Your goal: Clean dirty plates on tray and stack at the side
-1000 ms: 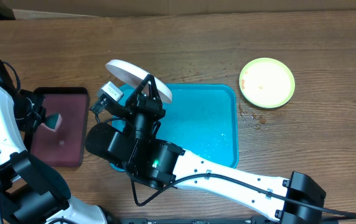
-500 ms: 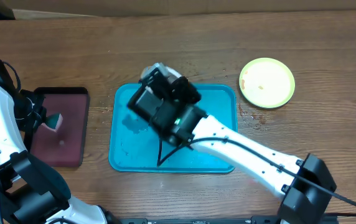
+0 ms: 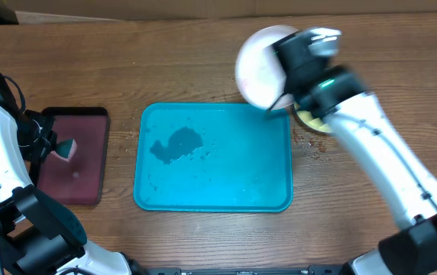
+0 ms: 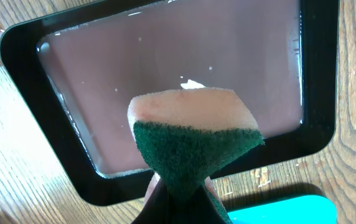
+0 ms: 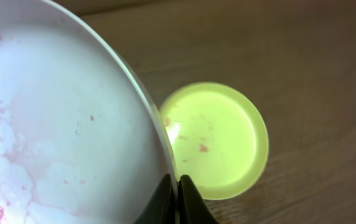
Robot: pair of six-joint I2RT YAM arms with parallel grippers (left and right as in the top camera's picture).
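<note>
Pinching the white plate by its rim, right gripper holds it aloft near the green plate, seemingly for stacking; left gripper clamps sponge over maroon tray.

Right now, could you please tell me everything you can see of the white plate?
The white plate is round with a low raised rim and looks like plastic. Its face carries pinkish-red watery smears and small droplets. The right tool pinches it at the rim and holds it tilted in the air, past the far right corner of the turquoise tray. The lime green plate lies on the table beyond its edge. Nothing but the tool touches it.
</note>
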